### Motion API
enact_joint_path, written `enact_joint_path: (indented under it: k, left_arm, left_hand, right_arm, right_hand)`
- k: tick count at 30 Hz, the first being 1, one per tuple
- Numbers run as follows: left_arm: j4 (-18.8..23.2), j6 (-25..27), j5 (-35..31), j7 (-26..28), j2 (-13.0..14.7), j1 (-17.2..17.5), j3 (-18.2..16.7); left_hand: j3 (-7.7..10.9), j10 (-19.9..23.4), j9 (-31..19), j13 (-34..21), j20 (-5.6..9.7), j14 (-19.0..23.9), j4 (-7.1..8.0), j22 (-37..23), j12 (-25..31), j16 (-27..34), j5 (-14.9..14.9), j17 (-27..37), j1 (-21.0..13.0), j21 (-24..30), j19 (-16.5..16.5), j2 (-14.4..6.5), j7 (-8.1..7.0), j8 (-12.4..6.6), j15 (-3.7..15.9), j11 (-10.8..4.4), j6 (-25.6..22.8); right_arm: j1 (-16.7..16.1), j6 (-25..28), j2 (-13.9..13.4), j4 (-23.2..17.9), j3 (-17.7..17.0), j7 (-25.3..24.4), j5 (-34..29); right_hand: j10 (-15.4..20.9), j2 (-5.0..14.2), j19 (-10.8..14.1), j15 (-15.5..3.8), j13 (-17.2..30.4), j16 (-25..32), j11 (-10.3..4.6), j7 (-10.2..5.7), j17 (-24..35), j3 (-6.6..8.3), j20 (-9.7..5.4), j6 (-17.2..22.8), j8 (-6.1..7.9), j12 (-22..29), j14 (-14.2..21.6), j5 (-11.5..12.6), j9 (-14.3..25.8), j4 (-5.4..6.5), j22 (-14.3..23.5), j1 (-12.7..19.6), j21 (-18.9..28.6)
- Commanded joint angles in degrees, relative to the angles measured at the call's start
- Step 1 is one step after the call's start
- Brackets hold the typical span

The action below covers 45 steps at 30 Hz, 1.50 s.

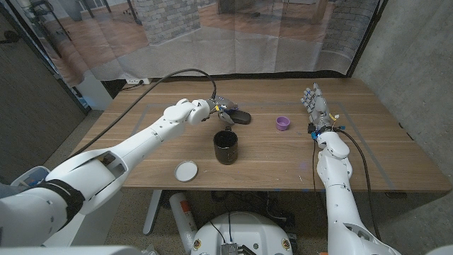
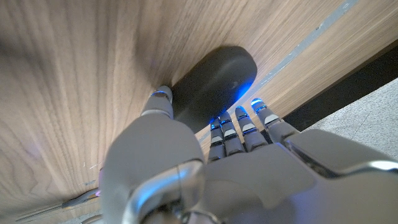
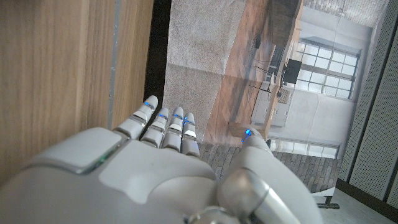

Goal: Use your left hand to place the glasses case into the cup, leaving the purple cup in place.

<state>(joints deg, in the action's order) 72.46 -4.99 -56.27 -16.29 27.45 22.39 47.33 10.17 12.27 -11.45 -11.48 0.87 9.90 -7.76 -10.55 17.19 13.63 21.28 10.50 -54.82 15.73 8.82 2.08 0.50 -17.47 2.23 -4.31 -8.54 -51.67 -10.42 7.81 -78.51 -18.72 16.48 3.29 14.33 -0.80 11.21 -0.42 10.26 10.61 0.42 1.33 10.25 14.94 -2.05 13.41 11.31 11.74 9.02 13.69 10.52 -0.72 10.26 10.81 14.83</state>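
The dark glasses case [image 1: 241,117] lies on the wooden table, behind the black cup [image 1: 226,147]. My left hand [image 1: 221,109] is at the case's left end. In the left wrist view the thumb [image 2: 161,101] presses one side of the case [image 2: 214,81] and the fingers [image 2: 244,124] press the other, so the hand grips it. The small purple cup [image 1: 283,123] stands to the right of the case, apart from it. My right hand [image 1: 314,103] is held above the table at the right, fingers apart, holding nothing.
A white round lid [image 1: 187,170] lies near the front edge, left of the black cup. A black cable [image 1: 152,88] runs along my left arm. The table's far edge [image 1: 233,79] is well behind the case.
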Motion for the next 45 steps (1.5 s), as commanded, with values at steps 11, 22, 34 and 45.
enact_joint_path:
  k: [11,22,34,45]
  left_arm:
    - [-0.8,1.0,1.0,-0.2,-1.1,0.1,0.4]
    - [1.0,2.7,1.0,1.0,-0.3,1.3,-0.5]
    - [3.5,3.6,2.3,2.1,0.9,2.6,-2.7]
    - [6.7,4.3,3.4,2.5,2.5,4.3,-5.1]
  left_hand:
    - [1.59,6.6,-0.4,-0.3,-1.01,7.7,-0.64,0.0,0.8,1.1,-2.4,0.4,-5.6,3.2,10.4,-2.3,-0.68,-1.18,2.98,-1.18,-6.3]
    - [3.42,11.9,-0.6,-0.5,0.12,14.4,-0.96,0.0,1.1,2.0,-5.8,0.7,-10.4,4.7,16.5,-4.8,-2.17,-2.35,4.79,-3.16,-11.9]
    - [3.75,12.9,-0.6,-0.5,0.31,15.0,-0.68,0.0,0.9,1.8,-6.8,0.8,-11.1,4.5,16.7,-5.4,-2.25,-2.47,4.97,-3.51,-13.0]
    - [3.69,13.0,-0.6,-0.6,0.28,15.1,-0.39,0.0,0.6,1.5,-7.4,0.8,-11.0,4.3,16.5,-5.6,-2.32,-2.31,5.0,-3.53,-13.2]
  right_arm:
    - [-0.2,0.5,-0.1,-0.1,-0.5,0.3,0.2]
    - [-0.1,0.7,-0.1,0.0,-0.3,0.4,-0.1]
    - [-0.3,1.1,0.0,-0.8,0.0,0.1,-0.6]
    - [-0.6,1.2,0.1,-1.6,0.3,-0.1,-0.8]
  right_hand:
    - [0.3,0.21,0.5,0.21,0.1,0.2,-0.02,0.02,0.3,0.08,-0.99,0.4,-0.11,0.1,0.6,-0.3,0.2,-0.48,0.2,0.1,-0.3]
    - [0.4,0.23,0.5,0.19,0.1,0.2,-0.03,-0.02,0.3,0.03,-0.96,0.3,-0.14,0.2,0.6,-0.3,0.2,-0.51,0.2,0.1,-0.4]
    - [0.4,0.27,0.6,0.21,0.1,0.2,0.03,0.02,0.3,-0.01,-0.95,0.3,-0.14,0.2,0.6,-0.4,0.2,-0.55,0.2,0.1,-0.5]
    - [0.5,0.33,0.6,0.2,0.1,0.2,0.0,0.02,0.3,-0.03,-0.96,0.4,-0.14,0.1,0.7,-0.4,0.2,-0.6,0.3,0.1,-0.7]
